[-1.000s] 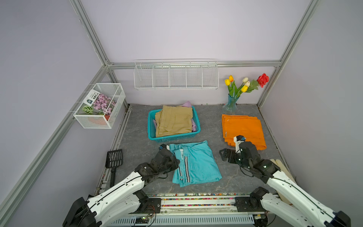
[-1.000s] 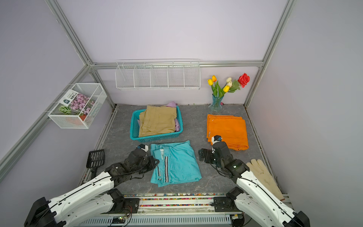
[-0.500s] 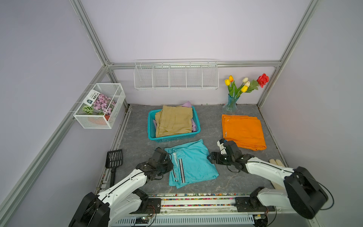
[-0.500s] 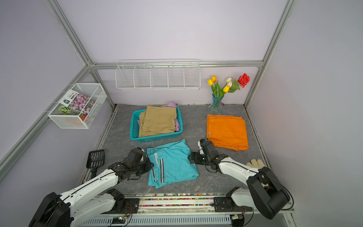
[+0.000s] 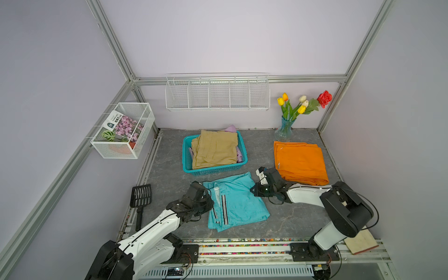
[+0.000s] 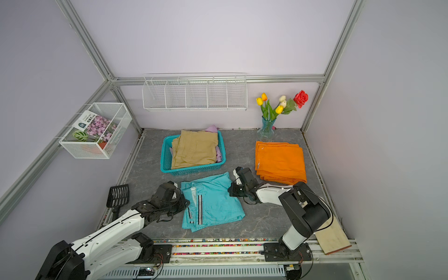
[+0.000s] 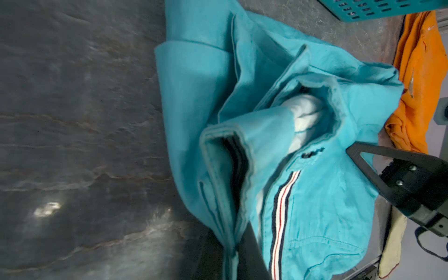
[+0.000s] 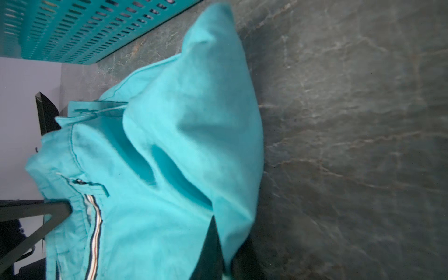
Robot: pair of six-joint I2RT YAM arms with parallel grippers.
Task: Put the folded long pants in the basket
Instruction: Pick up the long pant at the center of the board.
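Both arms are low on the table, one at each side of the teal pants (image 5: 236,202).

Left gripper (image 5: 210,202): clamped narrow on the striped-trim edge. The left wrist view shows the layered hem pinched between its fingers (image 7: 252,257).

Right gripper (image 5: 252,191): closed down on the opposite edge. The right wrist view shows a fold of teal cloth drawn up between its fingers (image 8: 211,252).

The pants lie on the table between the two grippers, not yet lifted clear.

Judgement: the hold is two-sided so the folded stack rises as one slab. A single pinch would likely let the free half hang and unfold. The layers at the left gripper look loosened, with white lining showing, so the fold may slump in transit.

Containers:
- The basket (image 5: 186,155) sits just ahead of both grippers, past the far edge of the teal pair.
- It holds the khaki pants (image 5: 214,150) on top and the lilac pants (image 5: 232,128) beneath, of which only a corner and a side strip show.
- The stack seems to reach the rim, so the teal pair must land on top.

The orange pants (image 5: 300,162) wait on the table just past the right gripper's outer side, apart from it.

Count: two of four are in, and teal is the step in hand.

The wall wire basket (image 5: 122,131), well off the left gripper's outer side, holds a flower-print packet. It is not part of the task.
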